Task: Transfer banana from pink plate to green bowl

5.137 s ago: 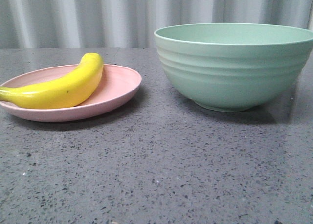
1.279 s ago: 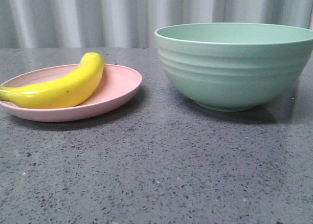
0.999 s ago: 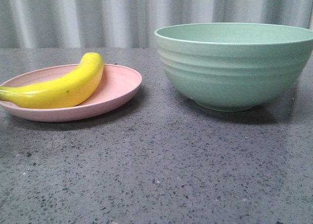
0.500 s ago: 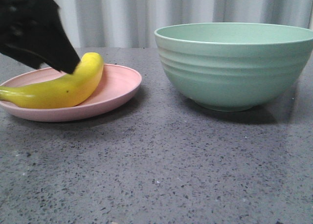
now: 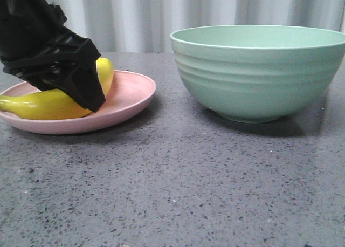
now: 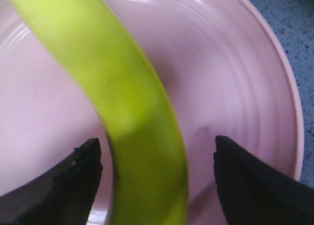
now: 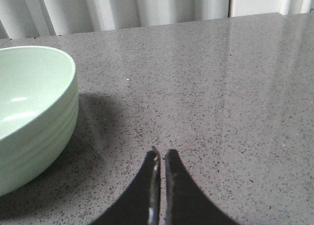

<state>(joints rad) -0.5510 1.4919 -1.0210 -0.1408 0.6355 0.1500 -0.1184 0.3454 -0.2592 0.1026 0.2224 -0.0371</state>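
The yellow banana (image 5: 38,104) lies on the pink plate (image 5: 129,93) at the left of the table. My left gripper (image 5: 86,90) is down over the plate, open, and covers the banana's middle in the front view. In the left wrist view the banana (image 6: 122,87) passes between the two black fingers (image 6: 73,171), with a gap on each side, over the plate (image 6: 235,77). The green bowl (image 5: 259,74) stands at the right, empty as far as I see. My right gripper (image 7: 161,154) is shut and empty above bare table beside the bowl (image 7: 29,112).
The grey speckled table (image 5: 172,187) carries only the plate and the bowl. A pale pleated curtain (image 5: 161,15) hangs behind its far edge.
My left gripper came in from the upper left and dropped down over the banana's middle. The banana, plate and bowl have not moved.
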